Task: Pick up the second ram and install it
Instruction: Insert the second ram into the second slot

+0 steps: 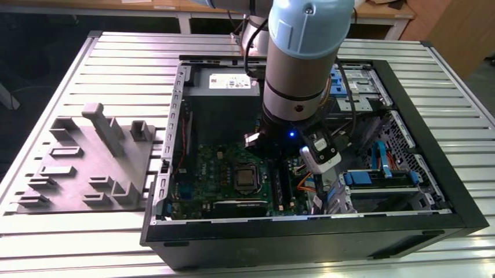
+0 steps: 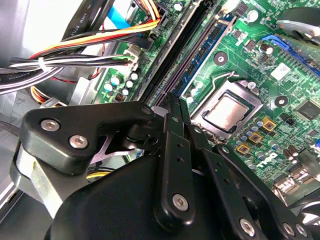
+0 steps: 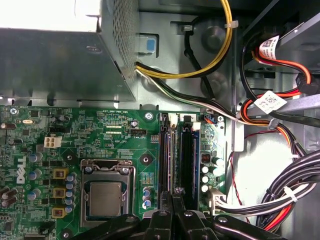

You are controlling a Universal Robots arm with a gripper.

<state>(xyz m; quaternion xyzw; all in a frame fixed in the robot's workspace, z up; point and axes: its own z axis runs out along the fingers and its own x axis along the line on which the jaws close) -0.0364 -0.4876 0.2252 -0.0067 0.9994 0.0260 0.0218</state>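
My gripper point(image 2: 174, 100) point(image 3: 176, 192) is down inside the open computer case point(image 1: 444, 174), with its two thin black fingers pressed together: shut. Its tips hover over one end of the long black memory slots point(image 3: 187, 155) point(image 2: 175, 55) on the green motherboard point(image 3: 125, 130), beside the square silver processor point(image 3: 105, 197) point(image 2: 227, 112). A thin strip lies edge-on in the slot nearer the processor point(image 3: 167, 155); I cannot tell whether it is the second ram. Nothing shows between the fingers. In the exterior view the arm's wrist point(image 1: 298, 87) covers the gripper.
Bundles of red, orange, yellow and black cables point(image 3: 280, 125) point(image 2: 75, 55) run close beside the slots. The metal power supply box point(image 3: 55, 50) sits past the motherboard. A grey fixture with upright holders point(image 1: 93, 162) lies on the slatted table at the exterior view's left.
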